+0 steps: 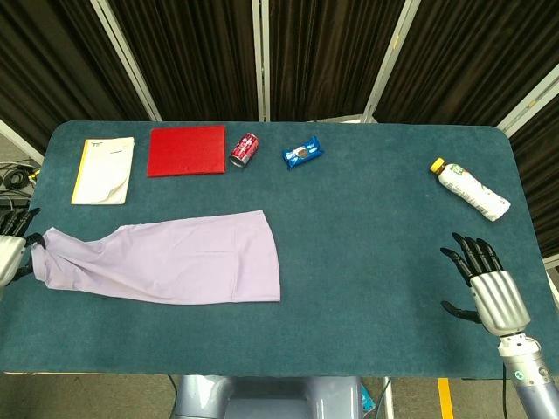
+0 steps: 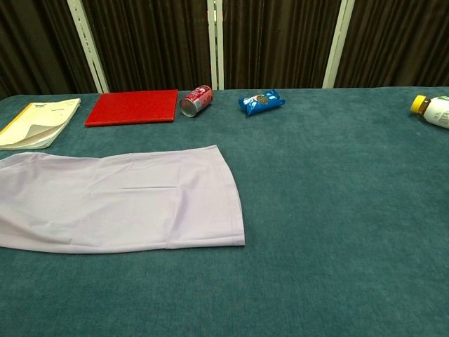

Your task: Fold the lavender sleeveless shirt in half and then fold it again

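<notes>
Shirt: the lavender shirt (image 1: 166, 262) lies flat on the left part of the desk (image 1: 367, 244), as a long strip; it looks already folded once along its length, so I judge the first fold is done and the second one is not.
Shirt position: its left end reaches the left edge of the desk, and its right end reaches about the middle of the desk.
Why it lies so: the left end is bunched where the left robot hand (image 1: 12, 249) has it; a pull from that end would explain why it lies so far left.
Left robot hand: at the left border of the head view, only partly visible; its dark fingers (image 1: 26, 237) pinch the end of the shirt. The chest view does not show it.
Right robot hand: the right robot hand (image 1: 485, 284) is near the right front corner of the desk, fingers spread apart, holding nothing, well apart from the shirt.
Other things: a red board (image 1: 186, 150), a can (image 1: 244, 148), a blue packet (image 1: 302, 153), a notebook (image 1: 104, 169) and a bottle (image 1: 472, 188) lie along the far side, none touching the shirt.
</notes>
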Robot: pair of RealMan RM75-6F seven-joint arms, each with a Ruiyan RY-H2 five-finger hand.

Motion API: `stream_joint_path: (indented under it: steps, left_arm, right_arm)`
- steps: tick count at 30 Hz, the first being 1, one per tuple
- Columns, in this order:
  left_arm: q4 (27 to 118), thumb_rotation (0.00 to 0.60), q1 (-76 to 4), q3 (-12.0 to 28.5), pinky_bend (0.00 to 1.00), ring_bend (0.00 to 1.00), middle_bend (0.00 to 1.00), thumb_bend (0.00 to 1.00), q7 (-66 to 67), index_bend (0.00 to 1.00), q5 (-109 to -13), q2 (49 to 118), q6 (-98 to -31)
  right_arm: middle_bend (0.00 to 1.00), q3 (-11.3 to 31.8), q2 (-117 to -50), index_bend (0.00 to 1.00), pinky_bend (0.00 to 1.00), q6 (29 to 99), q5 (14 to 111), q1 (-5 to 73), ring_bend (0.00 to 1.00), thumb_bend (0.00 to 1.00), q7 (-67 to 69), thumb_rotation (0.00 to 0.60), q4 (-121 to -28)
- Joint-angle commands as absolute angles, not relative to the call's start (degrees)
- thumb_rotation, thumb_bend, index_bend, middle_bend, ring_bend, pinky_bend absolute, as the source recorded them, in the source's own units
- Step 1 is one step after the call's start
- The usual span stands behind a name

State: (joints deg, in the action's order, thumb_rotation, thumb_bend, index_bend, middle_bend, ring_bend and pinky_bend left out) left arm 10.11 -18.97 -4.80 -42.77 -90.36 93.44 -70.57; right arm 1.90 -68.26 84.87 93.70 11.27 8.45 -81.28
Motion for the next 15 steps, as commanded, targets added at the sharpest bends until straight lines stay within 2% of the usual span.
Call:
stream_joint_path:
  steps: [1,8,15]
  left_arm:
    - [10.70,0.600,-19.64,-4.47,0.00,0.00,0.00,0.61,-43.54,0.75,-90.61,93.69,-73.55]
    - [15.03,0.600,-22.13,-3.19,0.00,0.00,0.00,0.61,-46.63,0.75,-90.60,94.15,-78.04]
    - [19.47,0.600,-26.64,-3.16,0.00,0.00,0.00,0.61,-42.44,0.76,-92.33,94.93,-79.56]
  right_arm:
    - [0.00,1.80,-68.05,0.18,0.00,84.72,93.74,11.28,0.00,0.00,8.14,0.600,-81.32]
    - [0.00,1.99,-68.08,0.16,0.00,85.42,93.91,11.10,0.00,0.00,6.53,0.600,-81.09]
    - [0.00,2.01,-68.04,0.16,0.00,85.47,93.81,11.04,0.00,0.00,6.46,0.600,-81.35]
